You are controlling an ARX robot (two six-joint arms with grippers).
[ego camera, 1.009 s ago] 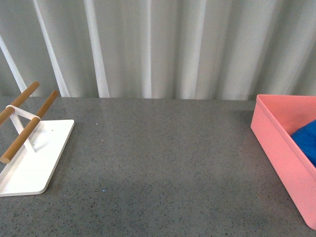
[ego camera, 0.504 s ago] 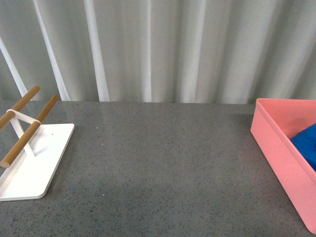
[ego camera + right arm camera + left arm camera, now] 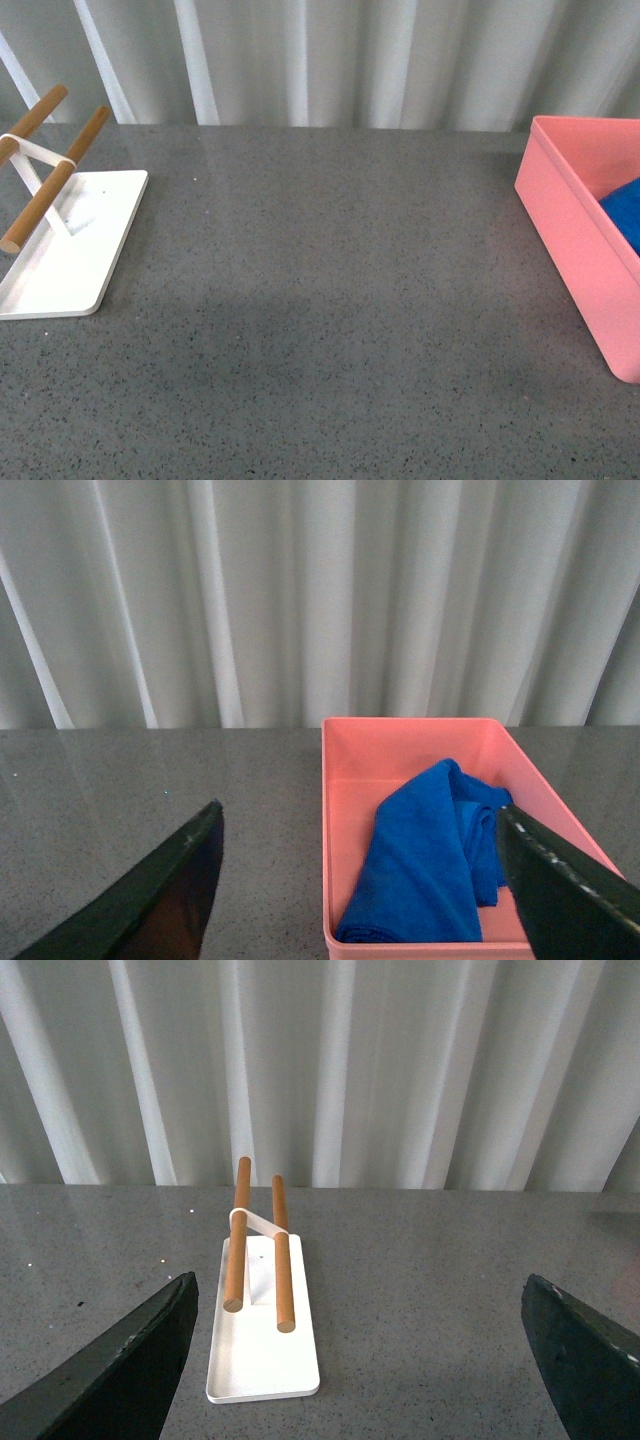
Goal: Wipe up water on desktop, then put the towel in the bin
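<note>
Pleated curtain [image 3: 300,60] backdrop, grey desktop [image 3: 330,300]. Towel [image 3: 430,865] crumpled inside pink bin [image 3: 340,780] at right edge; rack [image 3: 262,1300] far left. Left gripper [image 3: 360,1360] and right gripper [image 3: 360,880] both spread wide, holding nothing.

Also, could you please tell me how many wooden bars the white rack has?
2. Both wooden bars run side by side above the white rack base plate, joined by a white crosspiece: one bar and the other bar. The front view shows the same two, none hidden.
</note>
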